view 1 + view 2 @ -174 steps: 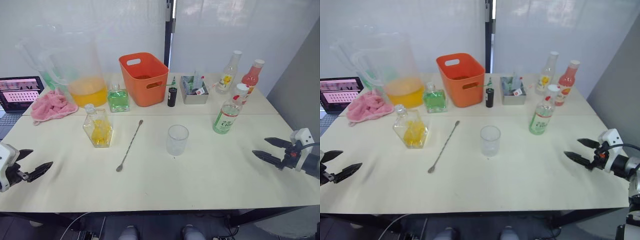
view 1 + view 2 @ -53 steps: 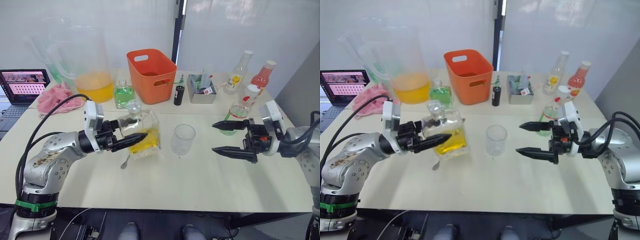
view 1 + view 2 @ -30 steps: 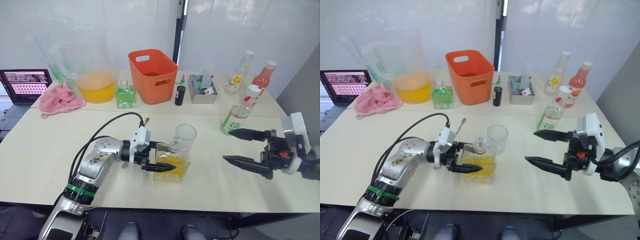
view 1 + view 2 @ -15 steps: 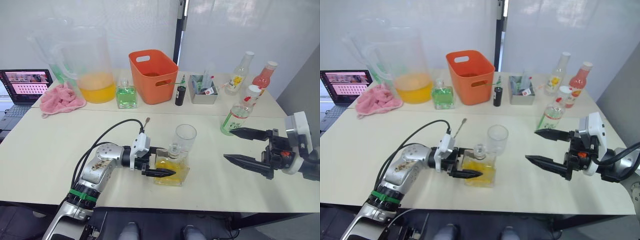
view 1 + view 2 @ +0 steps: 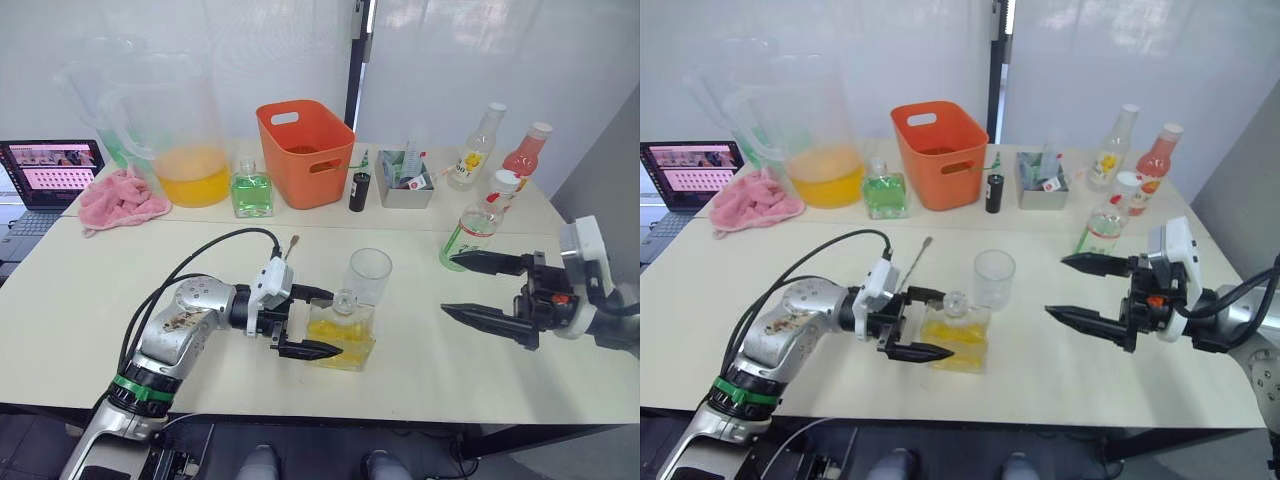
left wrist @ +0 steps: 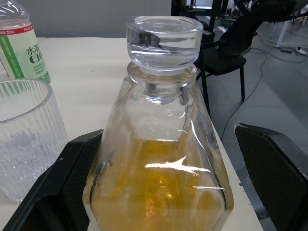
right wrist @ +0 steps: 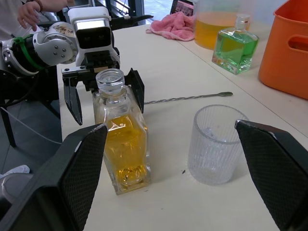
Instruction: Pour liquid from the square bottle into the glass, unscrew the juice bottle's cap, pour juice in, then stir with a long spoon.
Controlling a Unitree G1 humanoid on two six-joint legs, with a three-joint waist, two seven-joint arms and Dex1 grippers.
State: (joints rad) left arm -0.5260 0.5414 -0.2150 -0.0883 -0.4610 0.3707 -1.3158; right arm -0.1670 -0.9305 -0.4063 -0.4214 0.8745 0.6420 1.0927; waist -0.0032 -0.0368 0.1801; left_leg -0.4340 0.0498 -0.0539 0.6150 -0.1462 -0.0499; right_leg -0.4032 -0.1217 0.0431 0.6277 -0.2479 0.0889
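The left tool stands spread apart around the square bottle, which rests upright on the surface just beside the glass. The right tool hangs wide apart, empty. The right wrist view shows a person's hand.

long spoon: mostly hidden behind the left arm, handle end showing beside the glass
juice bottle: cap in full view
label print: too small to read
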